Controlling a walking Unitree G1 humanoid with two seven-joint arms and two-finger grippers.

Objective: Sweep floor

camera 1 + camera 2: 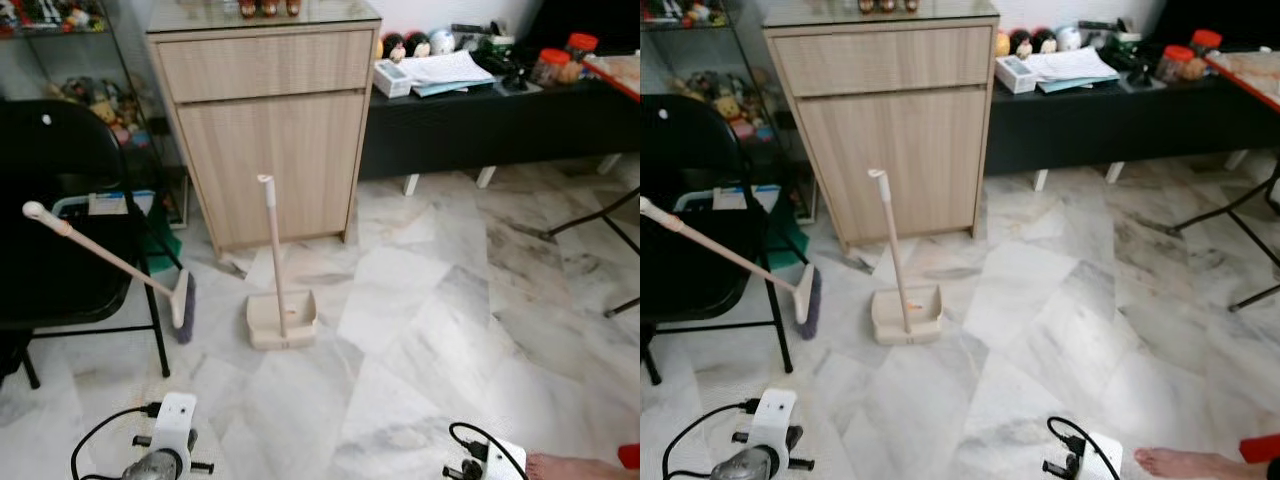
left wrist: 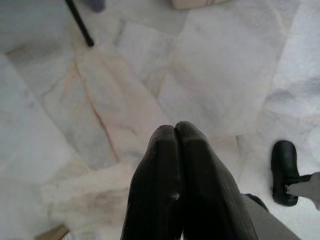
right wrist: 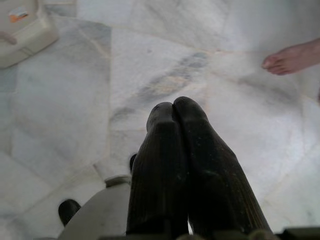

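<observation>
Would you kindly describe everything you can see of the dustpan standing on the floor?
The dustpan is cream, plastic-looking, with a shallow rectangular tray and a long thin handle rising almost upright from it to a small hooked tip. It rests on the marble floor before the wooden cabinet, apart from the broom. A small orange scrap lies in the tray.

Both arms low, grippers empty.
Left gripper (image 2: 174, 131): fingers pressed together, pointing down above the marble floor (image 2: 215, 70). Right gripper (image 3: 173, 111): fingers likewise together, hanging over that floor.
</observation>
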